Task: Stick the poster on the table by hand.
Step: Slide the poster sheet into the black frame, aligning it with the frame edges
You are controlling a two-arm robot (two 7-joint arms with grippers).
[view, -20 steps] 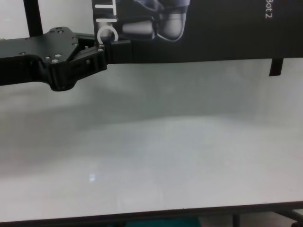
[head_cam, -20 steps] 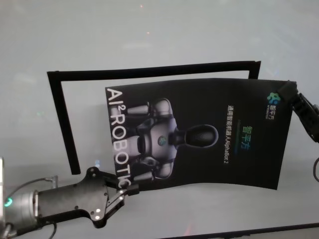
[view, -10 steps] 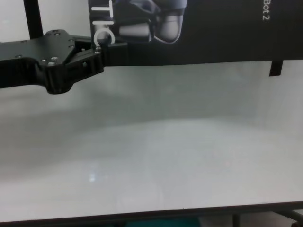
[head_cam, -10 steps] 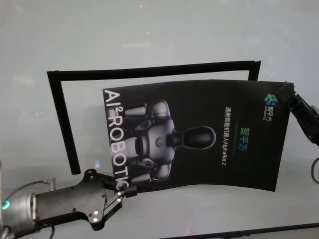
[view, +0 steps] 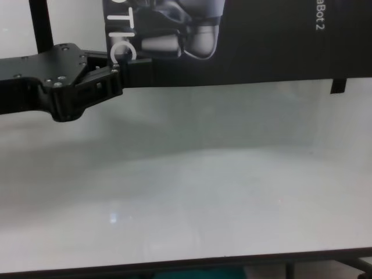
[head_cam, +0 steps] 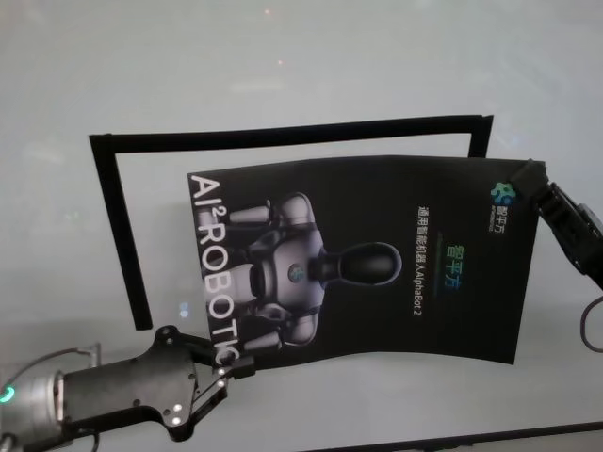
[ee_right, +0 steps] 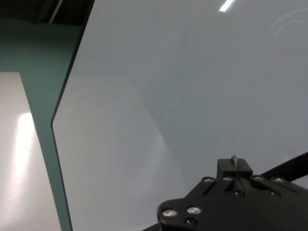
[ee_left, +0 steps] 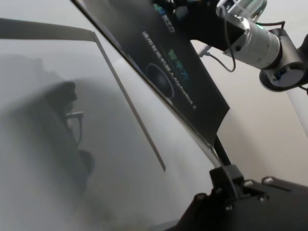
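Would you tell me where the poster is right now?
In the head view the poster is mid-table, overlapping the black frame outline, with the left gripper at its near-left corner and the right gripper at its far-right corner.

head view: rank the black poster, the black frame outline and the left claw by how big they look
1. Black outline frame, widest span.
2. Glossy black poster.
3. Black angular left claw, though nearer the camera.

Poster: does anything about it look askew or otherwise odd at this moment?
Yes. The poster sits skewed against the black frame outline, overhanging its right end, held off the table at opposite corners by left gripper and right gripper.
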